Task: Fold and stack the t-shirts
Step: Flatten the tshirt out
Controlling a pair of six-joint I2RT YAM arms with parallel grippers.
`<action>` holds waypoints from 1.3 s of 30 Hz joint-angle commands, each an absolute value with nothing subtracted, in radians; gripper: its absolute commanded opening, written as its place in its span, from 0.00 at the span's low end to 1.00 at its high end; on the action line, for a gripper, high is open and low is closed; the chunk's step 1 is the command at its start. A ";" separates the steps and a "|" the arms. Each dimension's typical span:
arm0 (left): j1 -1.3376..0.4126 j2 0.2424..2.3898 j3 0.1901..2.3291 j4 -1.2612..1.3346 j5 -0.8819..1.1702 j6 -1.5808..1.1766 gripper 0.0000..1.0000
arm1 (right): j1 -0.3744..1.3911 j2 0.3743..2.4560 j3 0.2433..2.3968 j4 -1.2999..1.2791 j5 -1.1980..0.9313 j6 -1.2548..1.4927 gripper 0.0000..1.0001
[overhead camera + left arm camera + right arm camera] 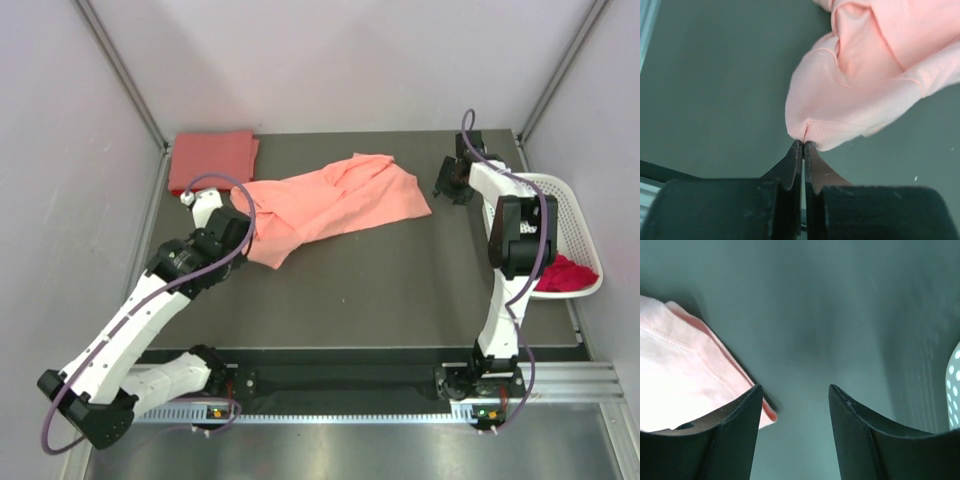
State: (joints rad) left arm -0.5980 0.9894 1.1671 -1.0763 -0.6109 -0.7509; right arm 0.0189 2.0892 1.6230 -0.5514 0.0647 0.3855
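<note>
The left fingers (792,167) are clenched on the hem of the salmon-pink t-shirt (340,200), which lies crumpled on the middle of the bench (400,290). The right fingers (740,420) stand released and empty, just beside its right corner. The coral-red t-shirt (210,160) lies folded at the far left. The magenta-red t-shirt (565,272) is in the basket (578,220).

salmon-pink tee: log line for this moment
left tool: shut on salmon-pink tee hem | right tool: open, empty | coral-red tee: folded, far left
</note>
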 commanded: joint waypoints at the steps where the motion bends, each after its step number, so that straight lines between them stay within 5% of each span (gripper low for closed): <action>1: -0.597 0.986 1.117 -1.088 -0.563 -0.735 0.00 | 0.018 2.013 1.609 -0.571 0.046 0.405 0.56; 10: -0.597 1.101 1.098 -1.025 -0.482 -0.658 0.00 | 0.054 1.933 1.404 -0.477 -0.044 0.500 0.54; 26: -0.595 1.111 1.114 -0.997 -0.482 -0.561 0.00 | 0.074 1.987 1.373 -0.394 -0.078 0.670 0.46; 29: -0.595 1.098 1.121 -0.999 -0.495 -0.554 0.00 | 0.074 1.991 1.361 -0.377 -0.074 0.690 0.37; 33: -0.594 1.082 1.129 -0.991 -0.497 -0.545 0.00 | 0.075 2.011 1.362 -0.307 -0.123 0.704 0.02; 39: -0.560 1.086 1.232 -0.921 -0.528 -0.520 0.00 | 0.092 1.932 1.497 -0.345 -0.130 0.629 0.00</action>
State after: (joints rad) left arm -0.5823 1.1057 1.1347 -1.0191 -0.4801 -0.5541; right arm 0.0662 2.0064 1.3914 -0.3870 -0.1192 0.6651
